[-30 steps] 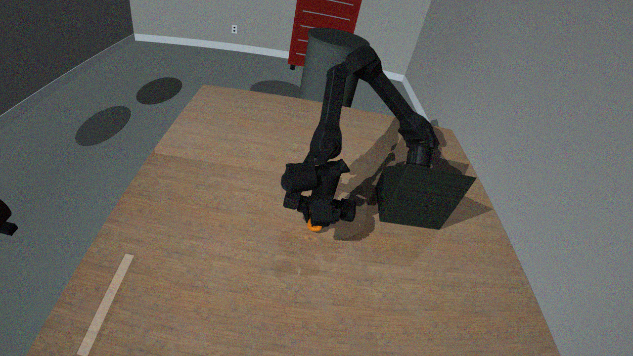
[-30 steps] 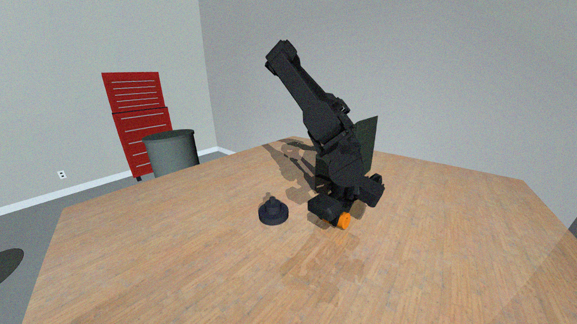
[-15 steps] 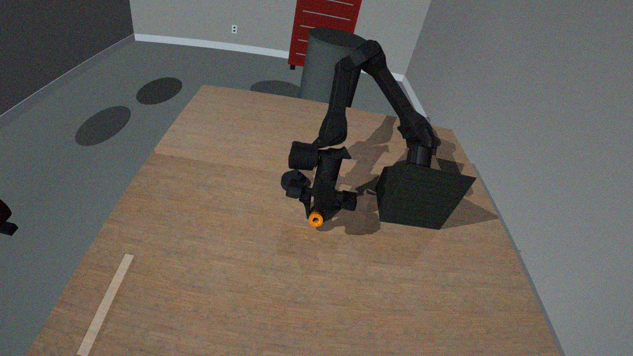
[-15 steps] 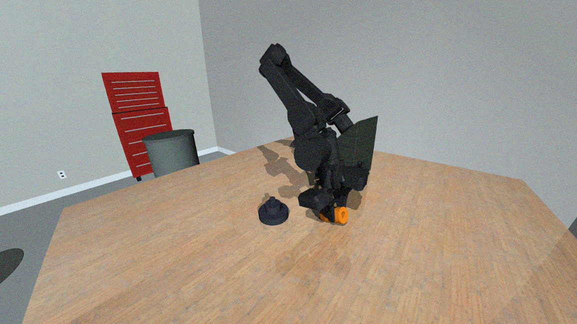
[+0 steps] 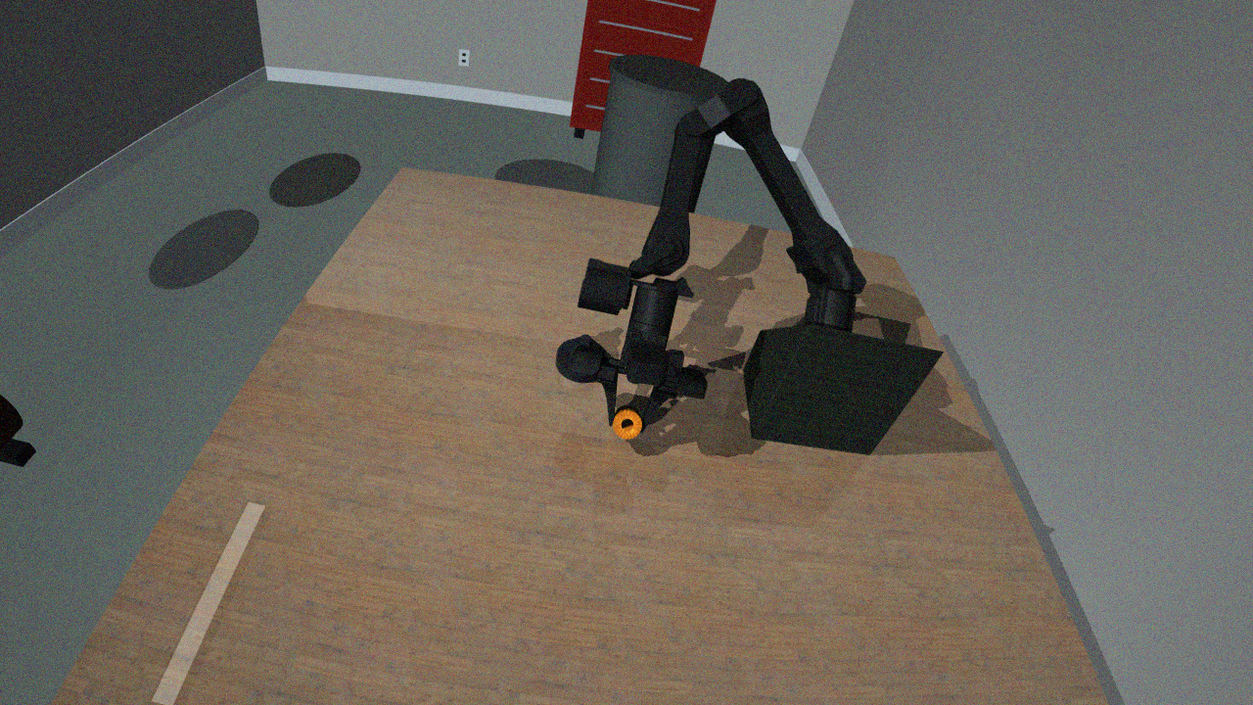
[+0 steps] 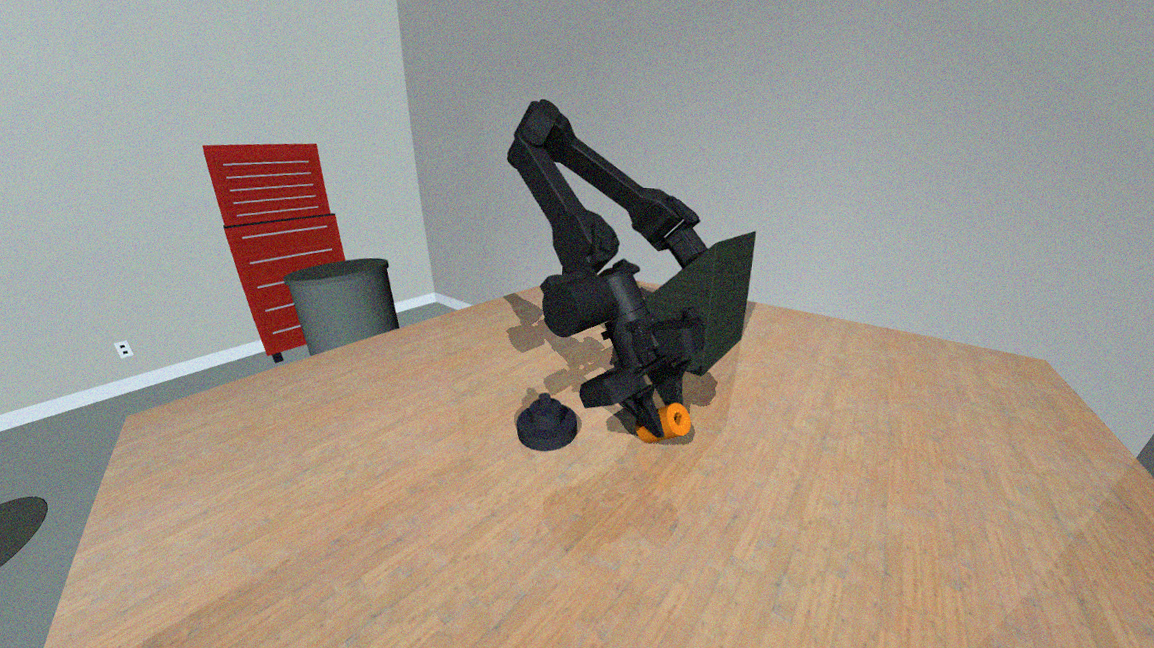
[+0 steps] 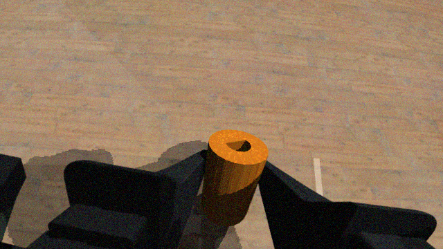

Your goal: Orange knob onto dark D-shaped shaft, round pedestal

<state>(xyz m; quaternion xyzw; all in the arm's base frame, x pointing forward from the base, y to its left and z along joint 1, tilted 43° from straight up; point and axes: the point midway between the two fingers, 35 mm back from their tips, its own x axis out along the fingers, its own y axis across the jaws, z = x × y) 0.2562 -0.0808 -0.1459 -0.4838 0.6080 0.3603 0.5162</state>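
The orange knob [image 5: 618,427] [image 6: 666,427] [image 7: 232,180] is a cylinder, tilted, with its holed end facing up and away from my gripper. My gripper [image 5: 628,422] [image 6: 668,420] [image 7: 232,159] is shut on it, one finger on each side. I cannot tell whether its lower end touches the table. The dark round pedestal [image 6: 545,432] stands left of the knob in the exterior view, its dark shaft [image 6: 545,399] upright and bare. The shaft's flat side cannot be made out. In the top view the pedestal is hard to tell from the dark gripper parts.
A dark wedge-shaped block [image 5: 832,394] [image 6: 725,304] stands on the wooden table [image 5: 526,570] [image 6: 459,565] beside the arm's base. A pale strip [image 5: 209,600] [image 7: 318,176] lies on the table. A grey bin [image 5: 643,140] [image 6: 345,308] and red cabinet [image 5: 643,34] [image 6: 276,186] stand beyond it.
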